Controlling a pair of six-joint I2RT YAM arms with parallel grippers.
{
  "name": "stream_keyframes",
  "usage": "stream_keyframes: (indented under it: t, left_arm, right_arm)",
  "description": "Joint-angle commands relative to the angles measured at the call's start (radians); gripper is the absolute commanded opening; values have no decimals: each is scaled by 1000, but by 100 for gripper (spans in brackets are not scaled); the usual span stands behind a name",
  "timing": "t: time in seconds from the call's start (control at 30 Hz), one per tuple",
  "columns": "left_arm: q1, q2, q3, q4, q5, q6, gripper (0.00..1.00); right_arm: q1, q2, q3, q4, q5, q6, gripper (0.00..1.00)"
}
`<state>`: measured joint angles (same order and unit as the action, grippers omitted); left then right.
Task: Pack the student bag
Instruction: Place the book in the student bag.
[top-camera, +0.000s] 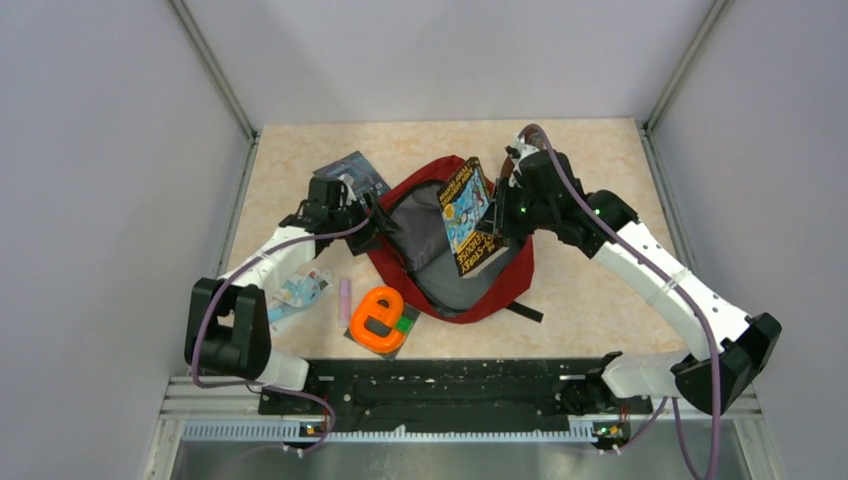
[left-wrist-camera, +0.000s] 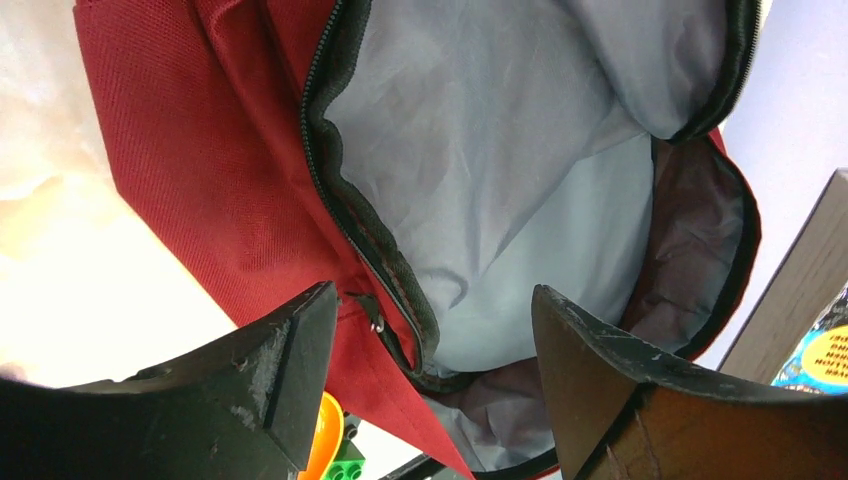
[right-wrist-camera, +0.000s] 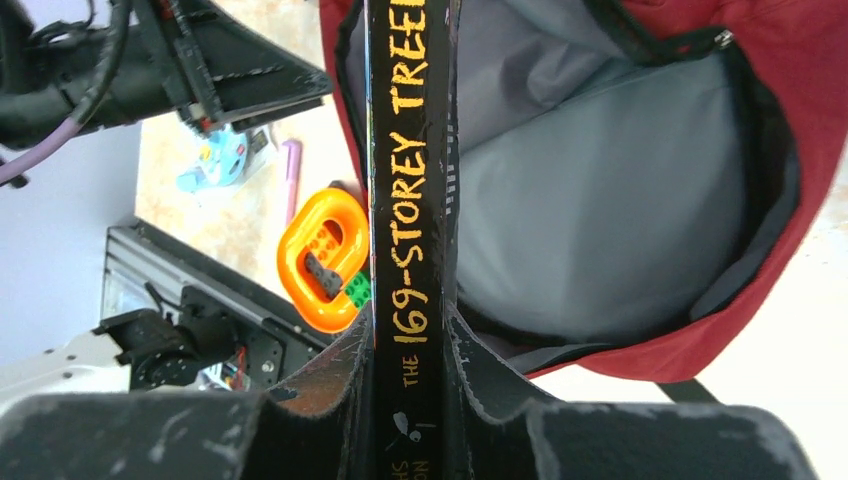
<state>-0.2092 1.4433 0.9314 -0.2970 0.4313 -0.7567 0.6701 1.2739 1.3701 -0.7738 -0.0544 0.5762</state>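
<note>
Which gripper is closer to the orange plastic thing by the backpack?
Left. The left gripper sits at the left rim of the bag, just beyond the orange piece; the right gripper holds a book over its right side.

The bag (top-camera: 500, 290) lies in the middle of the table (top-camera: 600, 300), mouth up. A book (top-camera: 466, 215) stands over the mouth toward the bag's 12 o'clock, and the right gripper (top-camera: 497, 215) pinches it at its 3 o'clock edge. The left gripper (top-camera: 375, 225) sits at the bag's 9 o'clock rim. A booklet (top-camera: 352, 168) lies at 11 o'clock and a plastic toy (top-camera: 380, 320) at 7 o'clock. A marker (top-camera: 344, 300) and a packet (top-camera: 298, 292) lie at 8 o'clock.
</note>
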Motion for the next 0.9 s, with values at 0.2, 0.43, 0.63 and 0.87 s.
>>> stream_keyframes:
  t: [0.2,0.43,0.63,0.87]
  left_arm:
    - [-76,81,2,44,-113,-19,72]
    - [-90,139,-14,119,-57,-47,70]
    - [-93,207,21,191,-2,-98,35]
    - [-93,107,107,214,-56,-74,8]
  right_arm:
    - [3,-86,-62,107,-61,74,0]
    - [3,-86,-110,178,-68,137,0]
    - [3,-105,-128,145,-36,137,0]
    - [-43,-117,-212,127,-76,146,0]
